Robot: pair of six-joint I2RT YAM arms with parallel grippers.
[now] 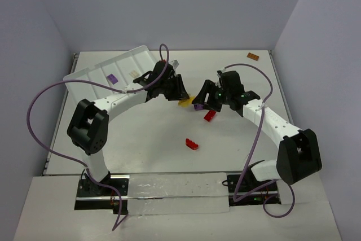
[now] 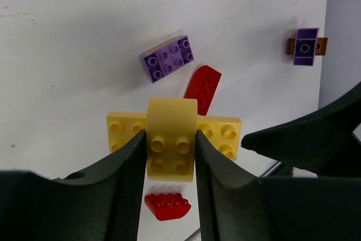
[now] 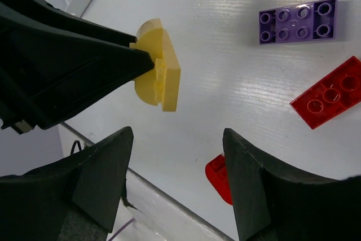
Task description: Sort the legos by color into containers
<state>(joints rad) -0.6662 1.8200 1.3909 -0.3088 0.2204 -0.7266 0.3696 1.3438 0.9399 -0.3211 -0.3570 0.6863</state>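
Observation:
My left gripper (image 2: 171, 139) is shut on a yellow lego (image 2: 172, 145), a pale rounded brick stuck on a yellow plate, held a little above the table; it also shows in the top view (image 1: 184, 103) and the right wrist view (image 3: 158, 71). My right gripper (image 3: 177, 139) is open and empty, just right of it (image 1: 206, 97). A purple lego (image 2: 168, 58) and a red lego (image 2: 202, 87) lie beyond. Another red lego (image 1: 192, 144) lies nearer the bases. The white tray (image 1: 93, 71) at the back left holds a purple lego (image 1: 111, 78) and a beige lego (image 1: 132, 74).
An orange lego (image 1: 252, 56) lies at the far right corner; in the left wrist view it carries a small purple brick (image 2: 306, 46). The two grippers are close together at mid-table. Purple cables loop over both arms.

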